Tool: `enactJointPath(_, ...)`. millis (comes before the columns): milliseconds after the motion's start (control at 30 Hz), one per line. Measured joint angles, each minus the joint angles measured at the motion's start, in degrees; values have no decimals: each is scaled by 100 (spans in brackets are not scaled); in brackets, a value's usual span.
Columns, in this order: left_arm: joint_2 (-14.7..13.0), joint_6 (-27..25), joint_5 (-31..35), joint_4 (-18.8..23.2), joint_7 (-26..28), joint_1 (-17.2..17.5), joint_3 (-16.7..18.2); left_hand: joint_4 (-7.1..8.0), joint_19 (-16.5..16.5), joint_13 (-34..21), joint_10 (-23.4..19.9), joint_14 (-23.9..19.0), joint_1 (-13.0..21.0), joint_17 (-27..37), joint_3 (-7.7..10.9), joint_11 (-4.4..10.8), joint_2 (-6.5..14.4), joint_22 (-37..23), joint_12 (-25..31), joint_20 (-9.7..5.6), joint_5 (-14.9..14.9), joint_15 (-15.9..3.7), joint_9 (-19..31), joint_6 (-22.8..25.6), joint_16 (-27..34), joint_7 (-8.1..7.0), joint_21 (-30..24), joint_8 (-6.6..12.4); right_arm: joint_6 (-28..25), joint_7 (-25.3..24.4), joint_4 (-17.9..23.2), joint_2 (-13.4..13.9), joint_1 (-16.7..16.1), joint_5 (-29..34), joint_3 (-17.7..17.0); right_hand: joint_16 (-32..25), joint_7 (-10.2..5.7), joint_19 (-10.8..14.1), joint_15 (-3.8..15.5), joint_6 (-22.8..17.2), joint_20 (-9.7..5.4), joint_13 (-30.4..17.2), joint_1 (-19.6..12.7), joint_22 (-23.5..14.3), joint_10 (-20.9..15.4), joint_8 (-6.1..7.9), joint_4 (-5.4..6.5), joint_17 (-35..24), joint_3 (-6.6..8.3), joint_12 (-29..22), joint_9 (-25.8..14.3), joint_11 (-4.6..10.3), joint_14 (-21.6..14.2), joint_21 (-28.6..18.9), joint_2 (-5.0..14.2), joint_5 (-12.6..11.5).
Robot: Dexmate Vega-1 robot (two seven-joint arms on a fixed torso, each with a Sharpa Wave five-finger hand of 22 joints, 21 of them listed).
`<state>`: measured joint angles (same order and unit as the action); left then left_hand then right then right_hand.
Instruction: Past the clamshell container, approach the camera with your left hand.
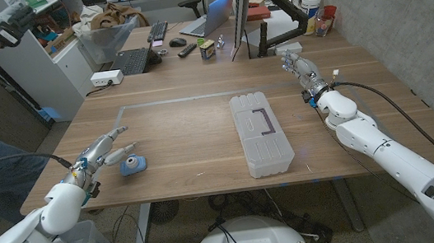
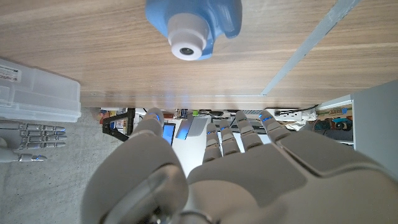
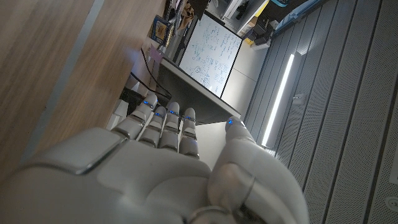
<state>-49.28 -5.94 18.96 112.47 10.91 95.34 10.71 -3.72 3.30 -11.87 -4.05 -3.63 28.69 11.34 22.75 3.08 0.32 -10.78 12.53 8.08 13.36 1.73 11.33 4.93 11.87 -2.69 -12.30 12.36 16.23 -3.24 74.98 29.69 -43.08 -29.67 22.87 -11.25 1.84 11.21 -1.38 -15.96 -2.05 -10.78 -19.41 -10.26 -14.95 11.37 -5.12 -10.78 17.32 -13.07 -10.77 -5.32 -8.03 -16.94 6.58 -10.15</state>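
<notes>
A small blue camera (image 1: 132,163) with a white lens (image 2: 186,37) lies on the wooden table near the front left. My left hand (image 1: 101,150) is just to its left, fingers apart and holding nothing, the fingertips level with the camera without touching it. The translucent clamshell container (image 1: 261,132) lies shut in the middle of the table, to the right of the camera, and its corner (image 2: 37,87) is in the left wrist view. My right hand (image 1: 300,67) stays over the far right of the table, fingers extended, empty.
A thin taped rectangle (image 1: 165,103) marks the tabletop. Behind the table stand a monitor (image 1: 241,11), keyboards (image 1: 131,61) and clutter. A person with a gloved hand (image 1: 10,26) stands at the left edge. A cable (image 1: 379,93) runs along my right arm.
</notes>
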Motion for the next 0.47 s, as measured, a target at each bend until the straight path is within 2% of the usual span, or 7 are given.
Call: enactJointPath(467,-174,-93,-160,-70,134,-37,-167,1,0,0,0,1,0,-1,0,0,0,0,0,0,0,0,0,42,0,2,0,44,3,-13,33,20,-37,-16,-23,0,0,0,6,0,0,0,0,0,0,0,0,0,0,0,0,0,-6,21,0,0)
